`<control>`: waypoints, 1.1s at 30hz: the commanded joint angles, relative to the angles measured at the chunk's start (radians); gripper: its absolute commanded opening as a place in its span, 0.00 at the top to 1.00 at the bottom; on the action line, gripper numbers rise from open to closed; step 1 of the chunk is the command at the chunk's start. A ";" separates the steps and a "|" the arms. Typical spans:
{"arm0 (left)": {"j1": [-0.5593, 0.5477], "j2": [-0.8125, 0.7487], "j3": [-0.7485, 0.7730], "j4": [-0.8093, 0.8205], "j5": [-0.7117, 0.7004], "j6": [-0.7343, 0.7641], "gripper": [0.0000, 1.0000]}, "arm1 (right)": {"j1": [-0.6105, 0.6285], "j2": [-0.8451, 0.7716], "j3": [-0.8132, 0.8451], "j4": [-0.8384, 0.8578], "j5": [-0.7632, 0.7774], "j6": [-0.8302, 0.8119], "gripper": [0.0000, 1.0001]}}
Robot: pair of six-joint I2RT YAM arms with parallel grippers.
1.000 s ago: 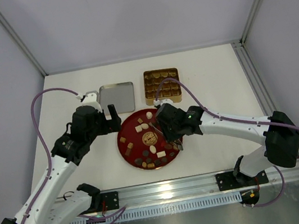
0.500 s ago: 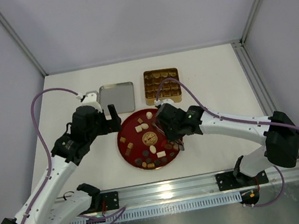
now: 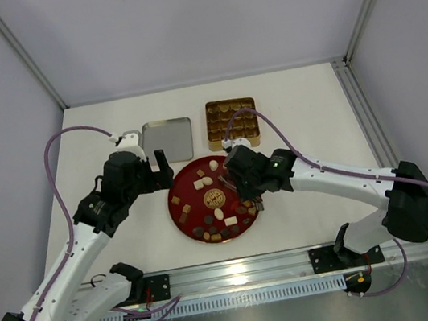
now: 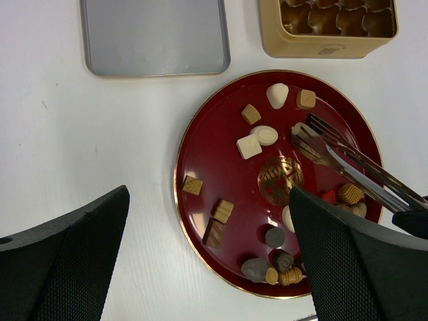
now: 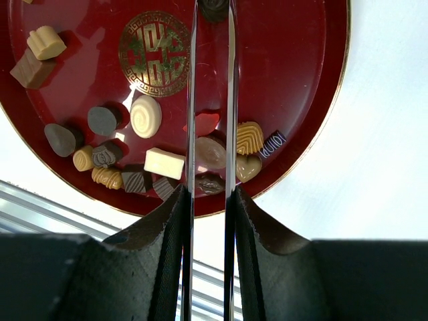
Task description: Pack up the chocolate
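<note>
Right tool [image 5: 208, 194] clenched on tongs [image 5: 192, 100] above chocolate [image 5: 145, 115] on plate [image 5: 294, 80]; left tool [image 4: 208, 194] released

You have the red plate [image 3: 194, 200] on the bench [image 3: 303, 106], the chocolate [image 3: 198, 185] scattered across it, thickest along its near rim. Just beyond the plate sit a gold tin [image 3: 209, 127], toward the right, and a flat silver lid [image 3: 168, 140], toward the left. Your right gripper [image 3: 251, 202] hangs over the plate's right half, thin metal tongs [image 3: 223, 180] angled toward its centre. Your left gripper [image 3: 157, 163] hovers just off the plate's left rim, jaws wide.
</note>
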 commanded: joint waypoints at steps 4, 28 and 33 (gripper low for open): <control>-0.002 -0.006 0.010 0.027 0.007 0.003 0.00 | 0.004 -0.047 0.068 -0.002 0.022 -0.013 0.69; -0.002 -0.004 0.012 0.027 0.013 0.003 0.00 | -0.344 0.014 0.292 0.067 -0.110 -0.163 0.69; -0.002 -0.003 0.010 0.027 0.013 0.003 0.00 | -0.431 0.127 0.390 0.107 -0.133 -0.189 0.69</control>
